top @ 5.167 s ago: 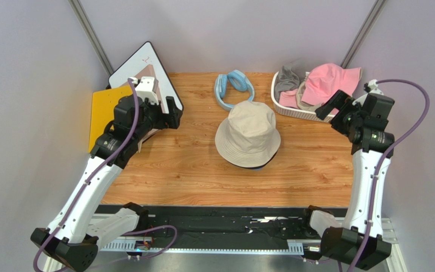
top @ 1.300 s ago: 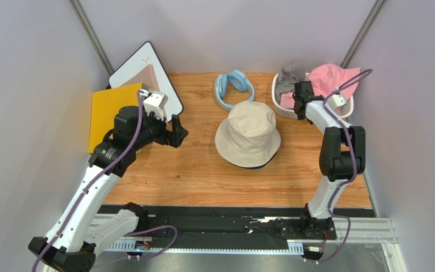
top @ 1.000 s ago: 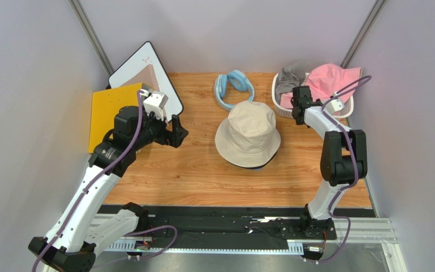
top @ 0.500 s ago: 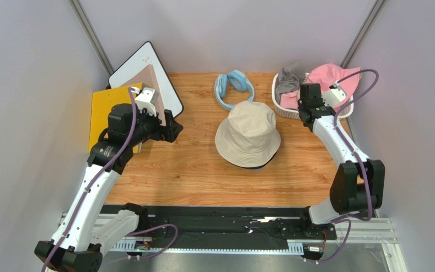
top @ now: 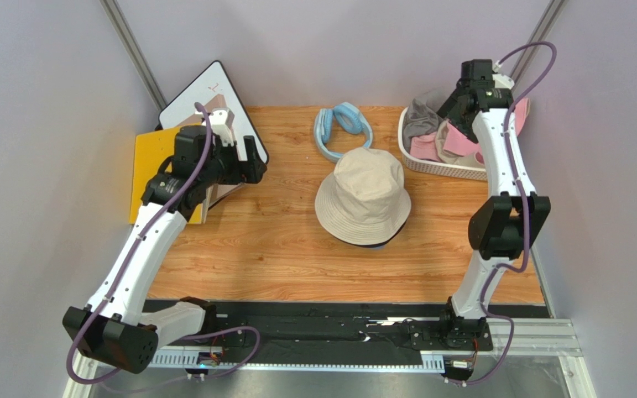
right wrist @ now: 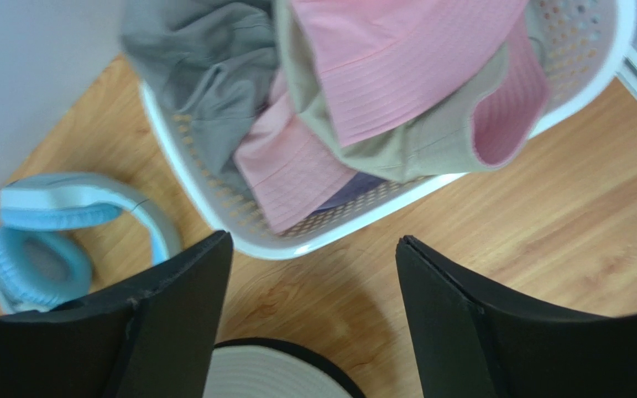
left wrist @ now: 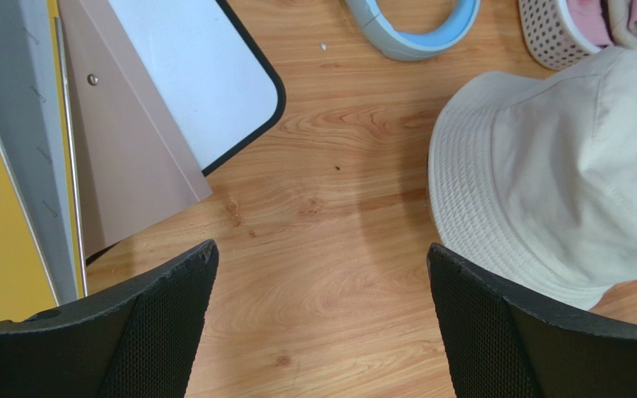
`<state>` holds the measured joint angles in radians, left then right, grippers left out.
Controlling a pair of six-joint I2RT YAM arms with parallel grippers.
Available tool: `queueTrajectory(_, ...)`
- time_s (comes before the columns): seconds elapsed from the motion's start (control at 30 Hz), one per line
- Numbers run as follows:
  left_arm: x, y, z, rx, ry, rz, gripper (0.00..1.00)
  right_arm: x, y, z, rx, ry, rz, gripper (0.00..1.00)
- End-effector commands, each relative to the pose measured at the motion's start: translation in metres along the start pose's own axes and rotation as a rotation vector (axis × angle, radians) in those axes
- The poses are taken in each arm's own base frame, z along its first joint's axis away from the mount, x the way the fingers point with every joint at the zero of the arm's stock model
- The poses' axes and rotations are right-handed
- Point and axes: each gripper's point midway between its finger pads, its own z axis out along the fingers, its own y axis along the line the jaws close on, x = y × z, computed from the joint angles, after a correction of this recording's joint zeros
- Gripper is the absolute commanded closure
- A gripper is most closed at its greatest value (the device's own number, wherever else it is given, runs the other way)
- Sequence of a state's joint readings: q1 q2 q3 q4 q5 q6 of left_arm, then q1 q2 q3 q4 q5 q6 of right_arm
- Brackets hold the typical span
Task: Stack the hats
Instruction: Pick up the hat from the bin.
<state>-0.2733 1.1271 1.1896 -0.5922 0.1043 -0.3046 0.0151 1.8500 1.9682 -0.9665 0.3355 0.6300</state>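
Hats (top: 442, 141) like these are light, limp cloth with no stiffness, so I judge each will sag and fold when lifted. The best hold is probably a pinch on the brim or a fold of the crown, taking one layer only so a neighbour is not dragged along. One beige hat (top: 363, 195) sits crown-up in the middle of the tabletop (top: 280, 240) on a dark hat (top: 373, 245), of which only a sliver of brim shows: two stacked. The rest lie crumpled in one white basket (right wrist: 338, 232) at the far right corner. There I can count a grey hat (right wrist: 197, 58), a pink hat (right wrist: 405, 58), a tan hat (right wrist: 430, 141) and a dark navy scrap (right wrist: 355, 186). Whether the lower pink fold is a further hat I cannot tell. The right fingers (right wrist: 463, 323) hang high above the basket, spread apart and holding nothing. The left fingers (left wrist: 147, 323) are also apart and empty, over bare wood beside the beige hat.
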Motion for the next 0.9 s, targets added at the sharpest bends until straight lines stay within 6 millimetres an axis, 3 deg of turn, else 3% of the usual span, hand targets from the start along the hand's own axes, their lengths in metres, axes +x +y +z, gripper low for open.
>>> queueTrajectory(0.0, -0.017, -0.005, -0.018, -0.023, 0.013, -0.061, 0.01, 0.01, -0.06, 0.005, 0.205, 0.183, -0.043, 0.21)
queueTrajectory(0.03, -0.01, -0.004, -0.02, -0.031, 0.052, -0.059, 0.0, 0.003, -0.065, 0.003, 0.214, 0.18, -0.035, 0.21)
queueTrajectory(0.13, -0.003, -0.001, -0.019, -0.042, 0.102, -0.047, 0.01, 0.018, -0.089, 0.011, 0.289, 0.25, -0.051, 0.21)
queueTrajectory(0.33, 0.004, 0.001, -0.014, -0.051, 0.134, -0.052, 0.01, 0.025, -0.105, 0.034, 0.329, 0.258, -0.066, 0.22)
queueTrajectory(0.77, 0.002, 0.001, -0.009, -0.048, 0.129, -0.044, 0.01, 0.02, -0.096, 0.077, 0.28, 0.259, 0.024, 0.23)
queueTrajectory(0.87, 0.002, 0.001, -0.005, -0.045, 0.126, -0.054, 0.01, 0.024, -0.097, 0.083, 0.292, 0.259, 0.04, 0.27)
